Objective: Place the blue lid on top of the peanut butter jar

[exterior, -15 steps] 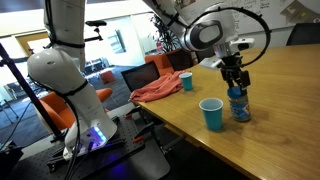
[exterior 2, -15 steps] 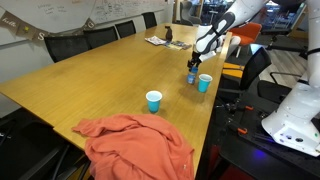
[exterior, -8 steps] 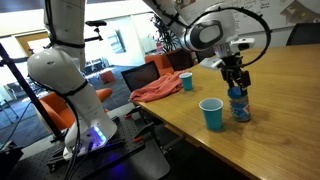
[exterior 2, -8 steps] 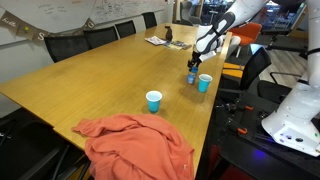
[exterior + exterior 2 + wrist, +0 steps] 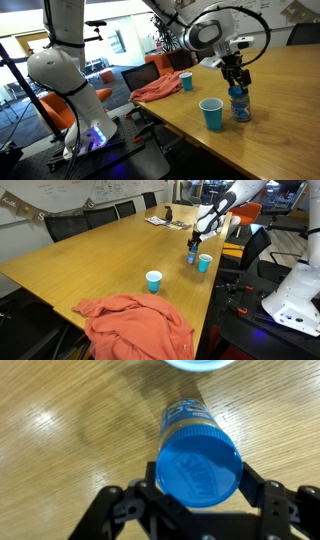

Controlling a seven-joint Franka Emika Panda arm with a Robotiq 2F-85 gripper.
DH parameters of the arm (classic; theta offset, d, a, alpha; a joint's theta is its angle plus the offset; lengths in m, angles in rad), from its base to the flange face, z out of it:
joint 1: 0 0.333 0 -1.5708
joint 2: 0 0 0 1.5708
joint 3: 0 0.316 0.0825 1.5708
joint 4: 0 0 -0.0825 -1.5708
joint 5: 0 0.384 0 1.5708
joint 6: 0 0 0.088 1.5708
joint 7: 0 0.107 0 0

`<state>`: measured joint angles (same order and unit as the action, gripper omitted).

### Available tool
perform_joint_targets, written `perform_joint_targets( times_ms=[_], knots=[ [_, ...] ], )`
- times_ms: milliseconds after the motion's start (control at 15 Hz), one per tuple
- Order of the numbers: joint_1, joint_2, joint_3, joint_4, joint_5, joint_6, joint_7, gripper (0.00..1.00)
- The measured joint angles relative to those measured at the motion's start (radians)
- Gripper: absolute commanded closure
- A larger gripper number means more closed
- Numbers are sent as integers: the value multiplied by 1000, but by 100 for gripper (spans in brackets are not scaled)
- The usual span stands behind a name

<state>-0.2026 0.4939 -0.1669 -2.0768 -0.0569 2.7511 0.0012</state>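
the round flat blue plastic lid (image 5: pixel 198 466) sits on top of the small clear peanut butter jar (image 5: pixel 189 420) with the tan contents and bluish label band, and covers its mouth in the wrist view. this blue lid lies right between the black fingers (image 5: pixel 149 491) of the claw (image 5: pixel 199 482). one finger presses against each side of its rim, so the claw is closed on the blue lid from above.

in both exterior views the claw (image 5: pixel 235 84) (image 5: pixel 194 245) points straight down over the jar (image 5: pixel 239 108) (image 5: pixel 192 256), which stands upright on the wooden tabletop (image 5: pixel 285 125) (image 5: pixel 80 265) near its edge.

just beside the jar stands a blue plastic cup (image 5: pixel 211 114) (image 5: pixel 204 263), apart from it and open side up; its rim shows at the top of the wrist view (image 5: pixel 197 364). a second blue plastic cup (image 5: pixel 186 81) (image 5: pixel 153 281) stands well away along the tabletop. beyond it a crumpled salmon-orange cloth (image 5: pixel 157 89) (image 5: pixel 137 322) lies at the tabletop's end.
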Motion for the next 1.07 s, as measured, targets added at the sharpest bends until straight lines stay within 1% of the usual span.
perform_joint_targets(
  times_ms=[333, 1067],
  knots=[
    [3, -23, 0, -17, 0, 5, 0, 46],
    [2, -15, -14, -15, 0, 5, 1, 46]
  ],
)
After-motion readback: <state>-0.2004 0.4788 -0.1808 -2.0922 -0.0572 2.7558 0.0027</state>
